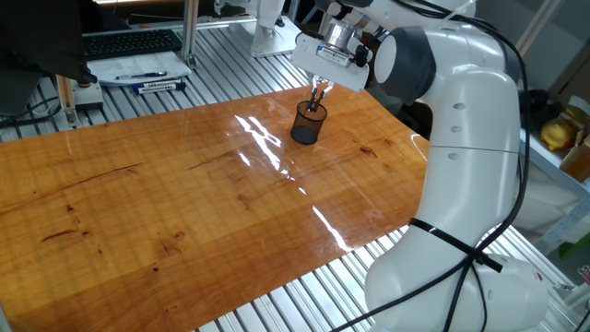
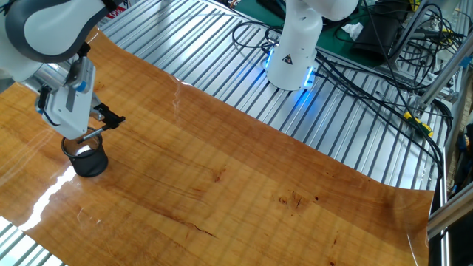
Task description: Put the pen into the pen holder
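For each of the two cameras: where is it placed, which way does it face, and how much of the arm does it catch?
One fixed view: raised beside the robot's base, looking across the wooden board toward a cluttered desk; shows the whole arm reaching away, tool over the pen holder.
The other fixed view: raised on the opposite side, looking back at the base; shows only the forearm and tool.
Shared: board, pen holder, tool.
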